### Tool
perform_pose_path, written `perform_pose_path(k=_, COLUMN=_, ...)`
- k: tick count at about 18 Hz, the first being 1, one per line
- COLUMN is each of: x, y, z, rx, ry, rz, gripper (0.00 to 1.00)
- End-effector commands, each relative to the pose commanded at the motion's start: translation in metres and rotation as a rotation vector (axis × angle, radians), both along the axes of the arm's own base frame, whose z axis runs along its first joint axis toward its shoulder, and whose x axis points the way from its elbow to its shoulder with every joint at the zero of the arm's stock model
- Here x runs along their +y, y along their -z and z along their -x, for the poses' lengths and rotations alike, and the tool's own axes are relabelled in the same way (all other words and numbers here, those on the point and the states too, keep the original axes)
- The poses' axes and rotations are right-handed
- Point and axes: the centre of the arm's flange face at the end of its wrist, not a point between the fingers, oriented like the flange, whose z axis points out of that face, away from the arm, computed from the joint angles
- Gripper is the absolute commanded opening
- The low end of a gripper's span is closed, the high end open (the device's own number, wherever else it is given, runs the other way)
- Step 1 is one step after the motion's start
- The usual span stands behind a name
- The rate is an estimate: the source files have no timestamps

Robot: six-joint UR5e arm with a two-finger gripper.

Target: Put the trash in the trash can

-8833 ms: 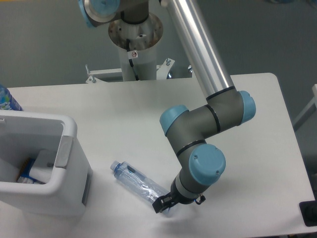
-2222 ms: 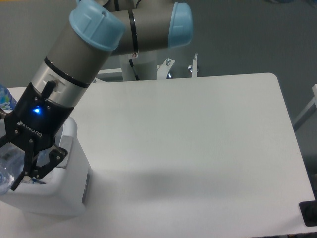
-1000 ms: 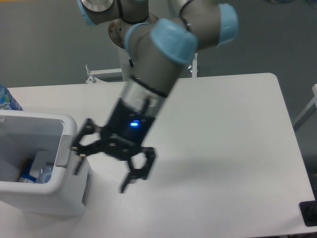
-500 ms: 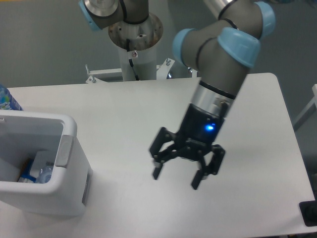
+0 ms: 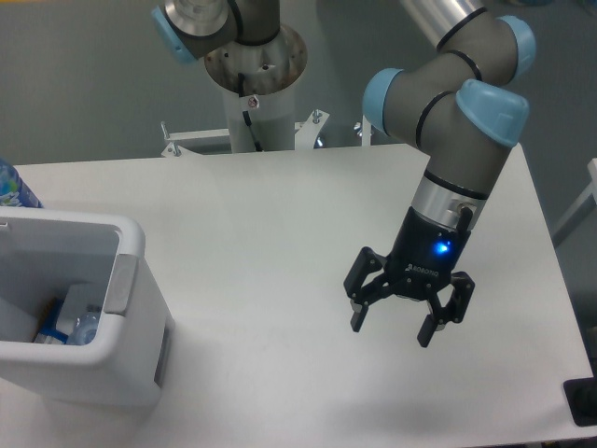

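Observation:
The white boxy trash can [image 5: 140, 245] with a grey tab on its rim stands at the table's left front. Inside it I see the clear plastic bottle [image 5: 82, 326] lying among other items; the white wrapper cannot be told apart in there. My gripper [image 5: 391, 328] is open and empty, pointing down above the table right of centre, far from the trash can.
A blue-labelled bottle [image 5: 13, 187] shows at the left edge behind the trash can. The arm's base column [image 5: 254, 103] stands behind the table's far edge. A dark object [image 5: 583, 401] sits at the front right corner.
The bottle was carried from the table into the trash can and released. Since then the open gripper has swung right across the table, away from the trash can.

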Motion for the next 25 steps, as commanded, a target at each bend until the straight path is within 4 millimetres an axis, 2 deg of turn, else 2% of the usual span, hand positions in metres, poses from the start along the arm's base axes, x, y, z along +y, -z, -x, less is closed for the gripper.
perform_pose_path(k=7, x=0.002, y=0.014, z=-0.009, rx=0.148, ry=0.125, rz=0.250, gripper=1.00)
perform_pose_path(k=10, x=-0.005, y=0.022, z=-0.009, rx=0.211, ry=0.129, rz=0.387, gripper=1.00)
perform_pose_path(k=12, x=0.004, y=0.026, z=-0.017, rx=0.254, ry=0.161, rz=0.488, gripper=1.00)
perform_pose_path(k=13, x=0.004, y=0.027, z=-0.014, rx=0.270, ry=0.159, rz=0.520, gripper=1.00)
perform_pose_path(k=15, x=0.006, y=0.027, z=-0.012, rx=0.278, ry=0.177, rz=0.545, gripper=1.00)
perform_pose_path(k=19, x=0.006, y=0.027, z=-0.013, rx=0.297, ry=0.359, rz=0.605, gripper=1.00)
perform_pose_path(k=25, x=-0.001, y=0.026, z=-0.015, rx=0.284, ry=0.380, rz=0.668, gripper=1.00)
